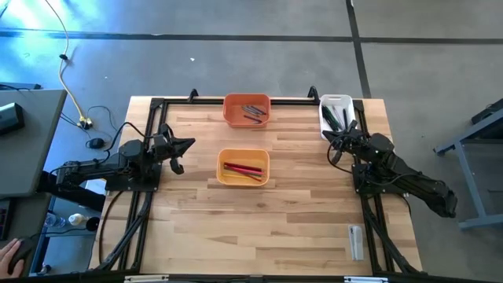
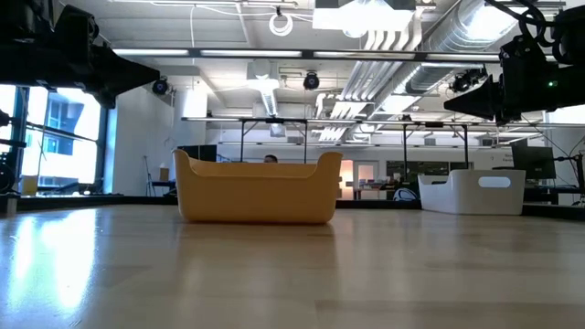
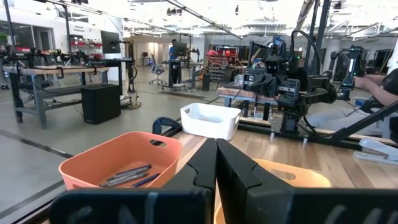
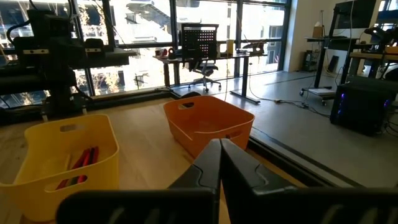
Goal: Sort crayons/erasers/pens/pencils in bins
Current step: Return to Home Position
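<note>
2 robot arms sit at the left and right sides of a pale plank-wood surface [image 1: 259, 220] carrying 3 round-cornered plastic bins.
The overhead view shows the contents: red sticks [image 1: 244, 168] in the central yellow bin [image 1: 221, 167], dark sticks [image 1: 253, 112] in the orange bin [image 1: 247, 97], black pens [image 1: 334, 118] in the white bin [image 1: 336, 98]. The low view shows smooth bin walls only. The left end effector [image 1: 185, 145] and right end effector [image 1: 334, 141] are clenched and hold nothing.
</note>
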Robot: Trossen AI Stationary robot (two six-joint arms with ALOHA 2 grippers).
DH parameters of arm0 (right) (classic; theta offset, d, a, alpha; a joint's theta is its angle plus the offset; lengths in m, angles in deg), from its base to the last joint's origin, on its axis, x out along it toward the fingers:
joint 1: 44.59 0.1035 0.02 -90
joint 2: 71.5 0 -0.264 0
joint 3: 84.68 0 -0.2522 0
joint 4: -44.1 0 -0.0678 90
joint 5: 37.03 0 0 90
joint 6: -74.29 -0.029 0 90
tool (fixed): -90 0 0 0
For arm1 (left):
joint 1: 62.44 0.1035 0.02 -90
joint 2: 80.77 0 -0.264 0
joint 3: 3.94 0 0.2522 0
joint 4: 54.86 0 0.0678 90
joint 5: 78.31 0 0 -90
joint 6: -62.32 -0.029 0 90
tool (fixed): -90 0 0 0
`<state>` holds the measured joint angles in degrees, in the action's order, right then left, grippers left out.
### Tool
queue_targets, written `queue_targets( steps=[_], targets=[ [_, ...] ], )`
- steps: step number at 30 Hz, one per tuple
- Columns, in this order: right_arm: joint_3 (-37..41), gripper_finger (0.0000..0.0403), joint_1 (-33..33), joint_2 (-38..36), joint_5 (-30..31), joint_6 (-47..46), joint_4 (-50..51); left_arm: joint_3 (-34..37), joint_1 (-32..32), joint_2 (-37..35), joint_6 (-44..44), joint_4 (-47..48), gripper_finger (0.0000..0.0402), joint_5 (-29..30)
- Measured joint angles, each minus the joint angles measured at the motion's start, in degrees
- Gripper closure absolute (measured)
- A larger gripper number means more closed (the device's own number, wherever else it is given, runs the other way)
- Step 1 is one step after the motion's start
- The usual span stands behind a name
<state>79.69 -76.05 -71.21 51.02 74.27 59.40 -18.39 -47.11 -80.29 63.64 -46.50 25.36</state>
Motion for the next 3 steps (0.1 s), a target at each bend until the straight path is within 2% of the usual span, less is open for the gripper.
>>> queue_targets(
  steps=[3],
  targets=[
    [0.0,0.0403,0.0,0.0,0.0,0.0,0.0,0.0,0.0,0.0,0.0,0.0,0.0401,0.0]
  ],
)
